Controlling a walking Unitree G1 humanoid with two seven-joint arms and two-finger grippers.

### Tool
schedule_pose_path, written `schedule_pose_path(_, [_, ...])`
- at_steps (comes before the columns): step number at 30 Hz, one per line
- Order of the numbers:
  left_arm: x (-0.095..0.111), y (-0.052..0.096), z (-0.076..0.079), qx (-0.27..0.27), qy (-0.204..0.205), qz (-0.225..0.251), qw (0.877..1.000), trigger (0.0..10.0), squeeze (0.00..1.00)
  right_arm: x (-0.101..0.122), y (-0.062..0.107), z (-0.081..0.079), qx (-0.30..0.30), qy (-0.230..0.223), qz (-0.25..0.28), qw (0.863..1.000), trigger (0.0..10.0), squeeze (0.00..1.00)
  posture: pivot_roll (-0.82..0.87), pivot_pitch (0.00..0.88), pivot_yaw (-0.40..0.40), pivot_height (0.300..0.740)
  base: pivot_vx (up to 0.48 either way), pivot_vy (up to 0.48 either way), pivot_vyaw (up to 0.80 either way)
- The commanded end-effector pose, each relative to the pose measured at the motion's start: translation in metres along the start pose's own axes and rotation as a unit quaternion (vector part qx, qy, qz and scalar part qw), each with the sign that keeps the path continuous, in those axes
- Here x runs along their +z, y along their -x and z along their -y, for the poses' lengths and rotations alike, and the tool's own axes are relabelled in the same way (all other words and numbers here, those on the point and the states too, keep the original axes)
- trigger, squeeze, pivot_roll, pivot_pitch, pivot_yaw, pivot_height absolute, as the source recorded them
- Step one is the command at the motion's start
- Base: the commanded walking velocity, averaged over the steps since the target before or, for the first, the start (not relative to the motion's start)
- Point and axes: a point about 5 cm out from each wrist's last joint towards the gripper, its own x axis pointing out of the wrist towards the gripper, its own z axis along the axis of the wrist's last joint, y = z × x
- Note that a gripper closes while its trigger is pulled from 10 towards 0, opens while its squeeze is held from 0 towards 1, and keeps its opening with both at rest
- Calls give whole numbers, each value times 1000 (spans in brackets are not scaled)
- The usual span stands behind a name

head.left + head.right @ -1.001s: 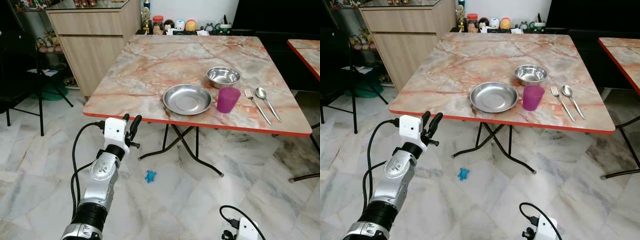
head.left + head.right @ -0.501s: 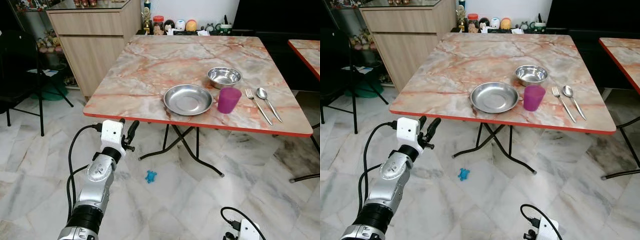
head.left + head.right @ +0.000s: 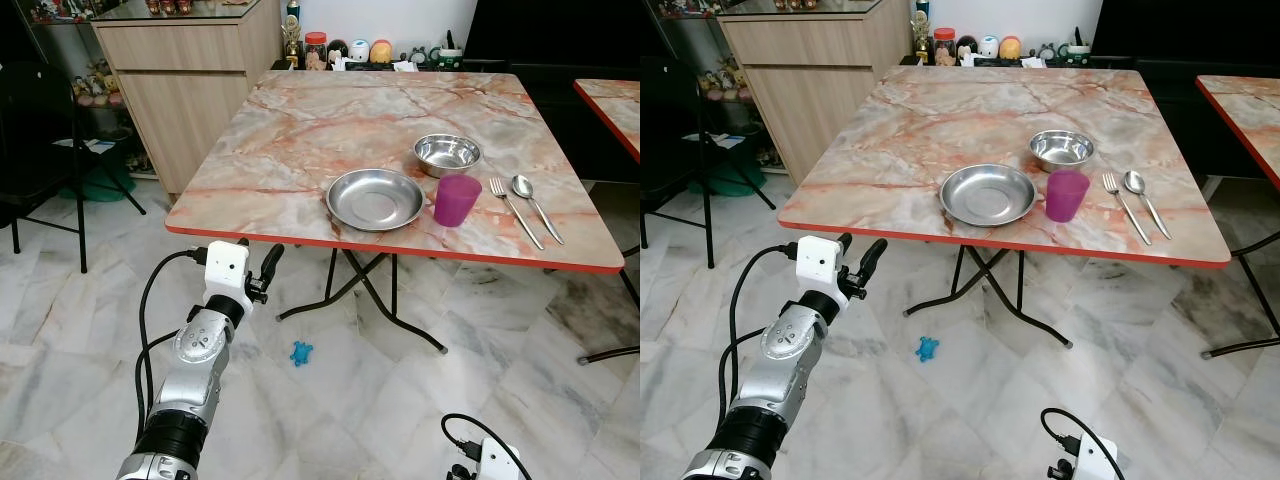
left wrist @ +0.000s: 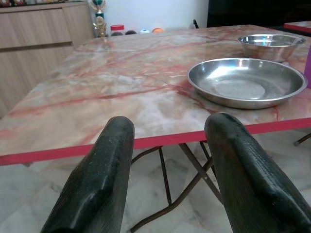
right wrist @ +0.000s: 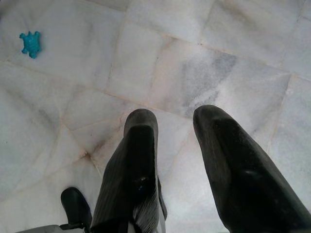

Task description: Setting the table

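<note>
We hold left hand (image 3: pixel 256 262) released, empty, just in front of red edge of marble-pattern surface (image 3: pixel 300 140). Round shallow steel plate (image 3: pixel 375 197) ahead, up on surface: rigid, light, slick we judge; pinch near rim. Right hand (image 5: pixel 177 160) released, idle over floor.

Open left hand (image 3: pixel 858 252) in front of table (image 3: pixel 890 150)

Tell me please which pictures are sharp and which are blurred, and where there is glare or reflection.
Left eye view: sharp, evenly lit; the steel plate and small bowl carry soft reflections. Left wrist view: the plate and table edge are clear, while the near claw fingers look soft. Right wrist view: the floor and blue toy are clear and brightly lit, the fingers slightly blurred.
</note>
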Motion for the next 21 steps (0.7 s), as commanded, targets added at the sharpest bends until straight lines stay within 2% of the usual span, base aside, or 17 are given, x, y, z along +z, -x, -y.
schedule_pose_path(1, [0, 0, -1, 5, 15, -3, 1000, 10000, 0, -4, 1, 2, -2, 2, -7, 1000, 10000, 0, 4, 0, 17, 740, 0, 0, 0])
schedule_pose_path(2, [1, 0, -2, 6, 23, 0, 1000, 10000, 0, -4, 1, 1, -2, 2, -7, 1000, 10000, 0, 5, 0, 15, 740, 0, 0, 0])
schedule_pose_path(5, [3, 0, -3, 10, 12, 3, 1000, 10000, 0, -4, 1, 0, 0, 6, -12, 1000, 10000, 0, 5, 0, 16, 740, 167, 0, 0])
schedule_pose_path(7, [3, -1, -3, 7, 6, 4, 1000, 10000, 0, -5, 1, 0, 1, 12, -18, 1000, 10000, 0, 6, 0, 15, 740, 322, 0, -606])
schedule_pose_path(9, [3, 0, -3, 6, 8, 5, 1000, 10000, 0, -4, 0, -1, 7, 20, -18, 1000, 10000, 0, 5, 0, 16, 740, 480, 0, -587])
schedule_pose_path(21, [6, -2, -2, 4, 10, 8, 1000, 10000, 0, -4, 0, -2, 7, 11, -13, 1000, 10000, 0, 9, 0, 15, 740, 480, 0, 0])
